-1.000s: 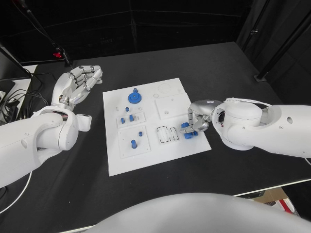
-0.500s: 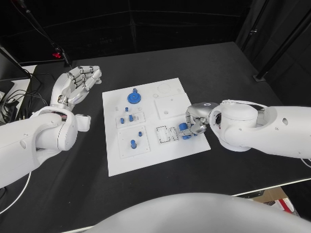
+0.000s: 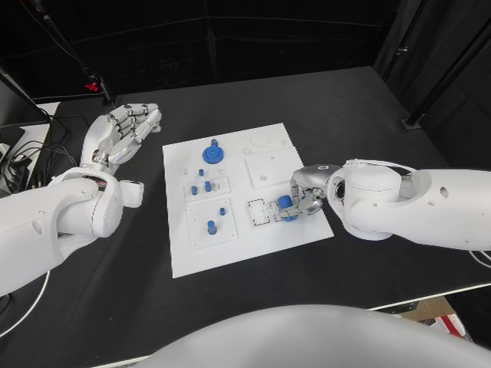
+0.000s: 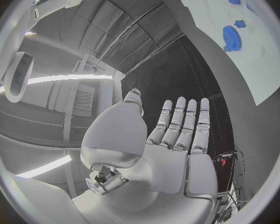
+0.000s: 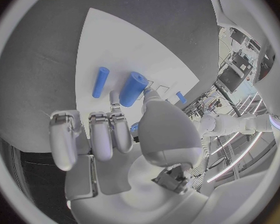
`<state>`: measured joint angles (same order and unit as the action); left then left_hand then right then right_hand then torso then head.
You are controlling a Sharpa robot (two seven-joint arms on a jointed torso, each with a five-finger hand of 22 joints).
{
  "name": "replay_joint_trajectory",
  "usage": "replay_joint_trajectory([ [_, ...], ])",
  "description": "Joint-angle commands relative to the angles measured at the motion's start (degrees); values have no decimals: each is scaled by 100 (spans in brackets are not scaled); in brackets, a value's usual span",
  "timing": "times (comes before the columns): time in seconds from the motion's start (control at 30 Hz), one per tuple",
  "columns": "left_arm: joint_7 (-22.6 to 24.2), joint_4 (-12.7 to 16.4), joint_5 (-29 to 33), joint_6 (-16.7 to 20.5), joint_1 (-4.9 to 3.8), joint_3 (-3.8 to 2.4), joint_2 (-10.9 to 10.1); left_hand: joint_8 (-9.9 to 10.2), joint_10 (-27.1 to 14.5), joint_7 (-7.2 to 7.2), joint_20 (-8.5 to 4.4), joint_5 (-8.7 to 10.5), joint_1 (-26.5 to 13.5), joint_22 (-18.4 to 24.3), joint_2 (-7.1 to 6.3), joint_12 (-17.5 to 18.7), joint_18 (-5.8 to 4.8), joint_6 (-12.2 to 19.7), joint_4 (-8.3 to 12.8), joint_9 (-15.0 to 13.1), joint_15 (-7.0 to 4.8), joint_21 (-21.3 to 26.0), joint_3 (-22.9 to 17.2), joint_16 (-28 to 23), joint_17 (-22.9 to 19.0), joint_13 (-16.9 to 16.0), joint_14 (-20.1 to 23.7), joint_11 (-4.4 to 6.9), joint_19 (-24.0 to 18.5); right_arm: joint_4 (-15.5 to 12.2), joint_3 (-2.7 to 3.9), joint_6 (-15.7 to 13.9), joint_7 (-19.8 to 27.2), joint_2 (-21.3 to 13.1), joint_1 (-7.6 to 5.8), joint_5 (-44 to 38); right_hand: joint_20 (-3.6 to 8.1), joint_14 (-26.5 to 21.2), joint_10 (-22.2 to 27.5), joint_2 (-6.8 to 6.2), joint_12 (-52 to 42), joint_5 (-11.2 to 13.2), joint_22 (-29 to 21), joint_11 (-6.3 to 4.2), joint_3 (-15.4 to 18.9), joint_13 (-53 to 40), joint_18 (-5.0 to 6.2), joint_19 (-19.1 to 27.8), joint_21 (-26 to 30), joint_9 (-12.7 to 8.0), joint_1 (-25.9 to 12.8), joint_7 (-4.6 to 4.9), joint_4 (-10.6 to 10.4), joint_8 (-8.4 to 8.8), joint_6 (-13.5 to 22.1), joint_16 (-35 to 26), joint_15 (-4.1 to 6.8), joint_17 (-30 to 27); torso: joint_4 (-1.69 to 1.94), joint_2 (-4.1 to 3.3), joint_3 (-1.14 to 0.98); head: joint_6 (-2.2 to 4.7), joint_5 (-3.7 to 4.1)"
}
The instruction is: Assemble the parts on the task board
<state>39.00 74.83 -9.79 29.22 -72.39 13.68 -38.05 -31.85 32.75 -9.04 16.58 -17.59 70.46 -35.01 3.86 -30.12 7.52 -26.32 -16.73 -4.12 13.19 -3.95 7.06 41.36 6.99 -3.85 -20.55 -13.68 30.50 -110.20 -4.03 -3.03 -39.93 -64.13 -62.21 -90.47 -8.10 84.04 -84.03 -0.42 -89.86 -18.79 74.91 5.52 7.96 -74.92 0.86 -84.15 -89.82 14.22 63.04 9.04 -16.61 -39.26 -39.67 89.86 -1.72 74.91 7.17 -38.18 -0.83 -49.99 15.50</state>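
1. The white task board (image 3: 245,201) lies mid-table.
2. The left hand (image 3: 122,132) hovers beside the board, fingers spread, holding nothing.
3. The right hand (image 3: 301,201) pinches a blue cylinder (image 5: 133,88) over the board's right side; keep it upright and lower it slowly into its slot.
4. A thinner blue peg (image 5: 100,81) lies loose on the board just beside.

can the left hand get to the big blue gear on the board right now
Probably yes. The left hand hovers open above the table beside the task board, and nothing stands between it and the blue gear.
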Motion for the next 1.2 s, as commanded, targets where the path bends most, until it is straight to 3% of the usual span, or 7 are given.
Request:
replay_joint_trajectory([
  [0.03, 681, 9, 8, -21, -8, -6, 4, -30, -47, -693, 2, -28, 0, 10, 50, -30, -67, 33, 2, 8, -4, -20, 45, 19, -11, 7, 54, 13, 27, 24, -1, 95, -250, 29, 6, 37, 46, 596, -597, 46, -14, -25, 1509, -45, -45, -1508, -86, -585, -18, -13, 39, -30, 5, -12, 12, 14, 33, 1509, 5, -4, -2, -1, 2],
  [0.67, 675, 0, 8, -34, -8, -6, 16, -30, -47, -693, 2, -28, 0, 10, 50, -30, -67, 33, 2, 8, -4, -20, 45, 19, -11, 7, 54, 13, 27, 133, -2, 87, -204, 158, 189, 107, 54, 596, -597, 155, -14, -104, 1509, -36, -50, -1508, -86, -585, -18, -81, 170, -16, 11, 79, 150, 14, 35, 1509, -2, -5, 0, -1, -13],
  [0.8, 672, 1, 8, -36, -8, -6, 12, -35, -49, -693, 2, -31, 3, 13, 56, -36, -68, 35, 2, 8, -3, -19, 49, 24, -17, 6, 55, 13, 25, 128, -2, 11, -175, 159, 209, 118, 53, 596, -597, 259, -14, -144, 1509, -28, -67, -1508, -86, -585, -18, -146, 256, -8, 12, 164, 226, 14, 32, 1509, -1, -4, 0, -1, -18],
  [0.93, 669, 3, 8, -37, -8, -6, 6, -35, -49, -693, 2, -31, 3, 13, 56, -36, -68, 35, 2, 8, -3, -19, 49, 24, -17, 6, 55, 13, 25, 109, -2, -125, -119, 145, 216, 171, 60, 596, -597, 510, -14, -343, 1509, -51, -233, -1508, -86, -585, -18, -220, 598, -39, 58, 240, 182, 14, 45, 1509, -1, -6, -1, -1, -34],
  [1.07, 667, 4, 8, -40, -8, -6, 0, -35, -49, -693, 2, -31, 3, 13, 56, -36, -68, 35, 2, 8, -3, -19, 49, 24, -17, 6, 55, 13, 25, 98, -2, -306, -30, 121, 219, 325, 83, 596, -597, 628, -14, -403, 1509, -87, -417, -1508, -86, -585, -18, -312, 1008, -79, 150, 361, 131, 14, 75, 1509, -5, -4, 0, -1, -37],
  [1.2, 664, 4, 8, -42, -8, -6, -5, -35, -49, -693, 2, -31, 3, 13, 56, -36, -68, 35, 2, 8, -3, -19, 49, 24, -17, 6, 55, 13, 25, 91, -1, -583, 113, 89, 220, 632, 97, 596, -597, 654, -14, -158, 1509, -94, -675, -1508, -86, -585, -18, -426, 1498, -79, 312, 513, 7, 14, 83, 1509, -6, -4, 3, -1, -30],
])
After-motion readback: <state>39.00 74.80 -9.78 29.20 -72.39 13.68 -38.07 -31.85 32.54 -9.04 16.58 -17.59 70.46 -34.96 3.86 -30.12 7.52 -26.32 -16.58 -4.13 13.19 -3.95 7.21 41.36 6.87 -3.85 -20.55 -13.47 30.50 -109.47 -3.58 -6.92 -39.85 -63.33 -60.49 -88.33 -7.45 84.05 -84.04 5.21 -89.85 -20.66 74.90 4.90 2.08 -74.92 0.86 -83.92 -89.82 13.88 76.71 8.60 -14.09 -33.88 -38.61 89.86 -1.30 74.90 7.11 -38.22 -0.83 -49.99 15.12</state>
